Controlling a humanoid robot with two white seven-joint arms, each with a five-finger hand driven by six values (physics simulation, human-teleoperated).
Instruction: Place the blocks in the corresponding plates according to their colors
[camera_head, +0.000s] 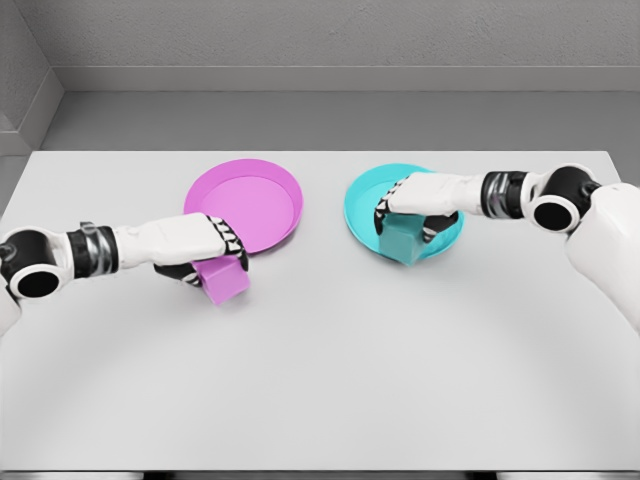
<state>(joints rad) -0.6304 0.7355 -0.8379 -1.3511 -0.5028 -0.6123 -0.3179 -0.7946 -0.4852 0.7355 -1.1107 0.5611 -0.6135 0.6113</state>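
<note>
Table (320, 380): I see a white top with two plates side by side toward the far half, well apart from each other.
Pink plate (248, 200): left of centre, flat on the table; I see nothing inside it.
Cyan plate (362, 205): right of centre, its right part hidden under my right hand.
Left hand (195, 245): its arm comes in from the lower left, and the hand sits just in front of the pink plate's near rim, fingers curled down and clamped on the pink block.
Pink block (224, 278): in my left hand's grip, tilted, just outside the pink plate at its near edge; I cannot tell whether it touches the table.
Right hand (420, 200): its arm reaches in from the right over the cyan plate, fingers closed around the cyan block from above.
Cyan block (402, 240): held in my right hand, over the near side of the cyan plate; whether it rests on the plate I cannot tell.
</note>
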